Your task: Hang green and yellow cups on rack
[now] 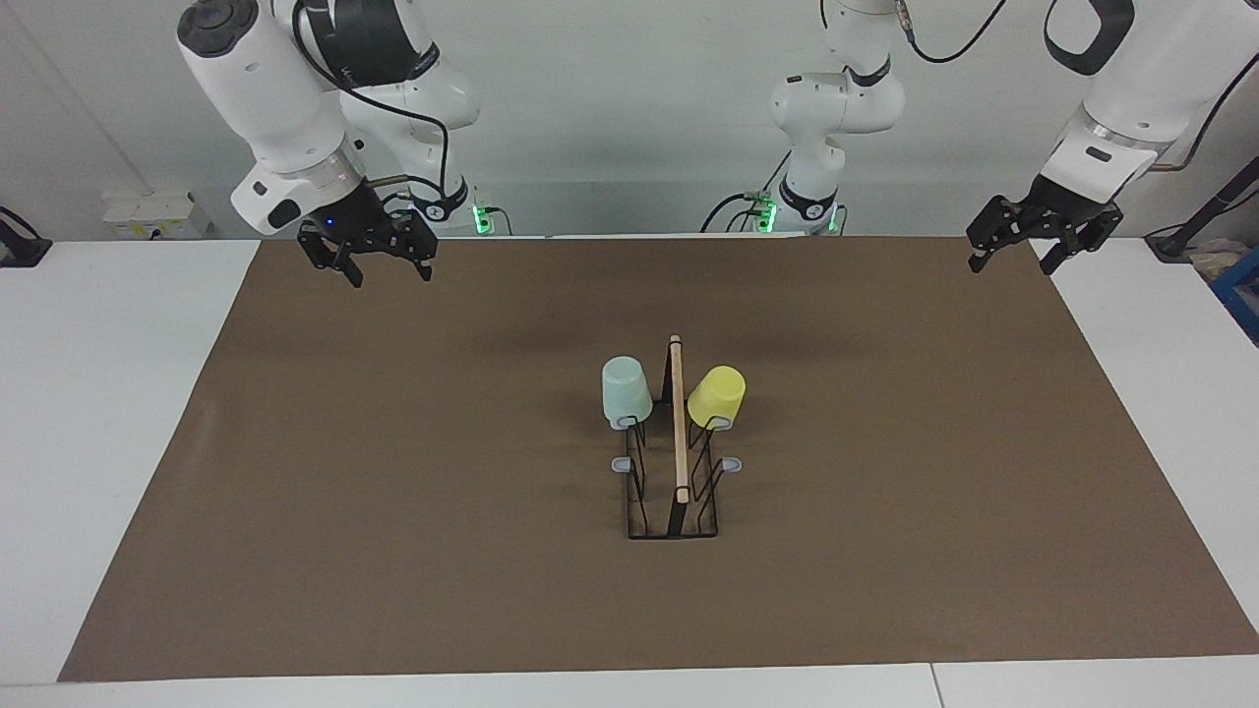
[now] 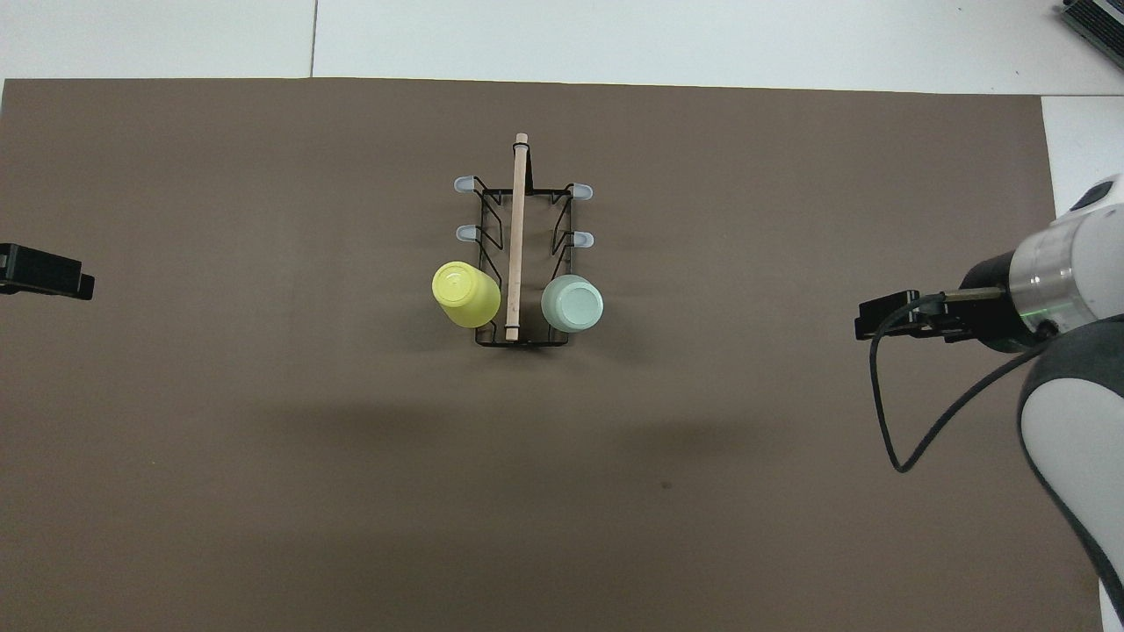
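The green cup [image 1: 627, 392] and yellow cup [image 1: 717, 396] hang upside down on the rack [image 1: 675, 492] mid-bench (on the prongs nearest the robots), while the left gripper [image 1: 1016, 258] and right gripper [image 1: 389, 274] hover empty, fingers apart, over the mat's sides.

a brown mat [image 1: 393, 472] covers a white table [image 1: 89, 393] before a plain pale wall [image 1: 610, 108].

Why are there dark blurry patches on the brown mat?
Facing view: soft smudgy shadows lie on the mat nearer the robots than the rack, probably cast by the arms. Overhead view: a broad faint dark band crosses the mat nearer the robots than the cups, edges blurred, so the light is diffuse.
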Robot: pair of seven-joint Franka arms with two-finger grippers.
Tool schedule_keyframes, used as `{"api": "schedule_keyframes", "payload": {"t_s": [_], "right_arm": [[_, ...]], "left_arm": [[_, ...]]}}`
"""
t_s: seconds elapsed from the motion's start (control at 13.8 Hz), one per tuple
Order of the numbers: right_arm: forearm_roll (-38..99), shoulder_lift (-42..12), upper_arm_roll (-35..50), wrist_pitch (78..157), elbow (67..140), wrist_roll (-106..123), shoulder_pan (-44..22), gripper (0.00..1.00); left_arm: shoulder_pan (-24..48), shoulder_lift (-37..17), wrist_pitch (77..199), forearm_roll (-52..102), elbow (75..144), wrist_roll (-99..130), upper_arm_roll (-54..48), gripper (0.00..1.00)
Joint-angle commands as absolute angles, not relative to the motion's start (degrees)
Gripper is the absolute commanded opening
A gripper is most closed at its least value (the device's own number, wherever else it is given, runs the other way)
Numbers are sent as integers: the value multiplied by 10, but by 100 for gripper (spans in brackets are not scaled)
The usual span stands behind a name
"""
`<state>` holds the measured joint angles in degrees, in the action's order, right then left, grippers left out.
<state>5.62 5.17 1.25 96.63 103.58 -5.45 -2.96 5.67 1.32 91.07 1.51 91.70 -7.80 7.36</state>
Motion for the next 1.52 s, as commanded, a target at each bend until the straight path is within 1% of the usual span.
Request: {"api": "schedule_keyframes", "payload": {"t_s": [0.0, 0.07, 0.29, 0.36, 0.51, 0.72, 0.87, 1.01, 1.44], "right_arm": [[14, 41, 26, 961, 1020, -74, -19, 100], [13, 41, 30, 962, 1020, -91, -18, 100], [-7, 40, 76, 964, 1012, -133, -4, 100], [-9, 37, 77, 963, 1005, -132, -4, 100], [-11, 8, 76, 946, 961, -130, -4, 100], [-11, -7, 71, 943, 941, -127, -4, 100], [-12, -9, 70, 941, 940, -127, -4, 100], [-12, -15, 50, 942, 930, -119, -17, 100], [-5, -16, 48, 939, 937, -109, -13, 100]], "left_arm": [[59, 22, 897, 17, 918, -72, 74, 100], [59, 21, 897, 17, 918, -73, 74, 100], [59, 21, 897, 17, 917, -72, 74, 100], [59, 21, 897, 17, 916, -72, 74, 100], [59, 21, 901, 17, 918, -73, 74, 100], [59, 21, 900, 17, 918, -73, 74, 100], [65, 21, 903, 17, 920, -73, 74, 100], [67, 22, 906, 17, 921, -73, 74, 100], [67, 22, 907, 17, 920, -75, 74, 100]]}}
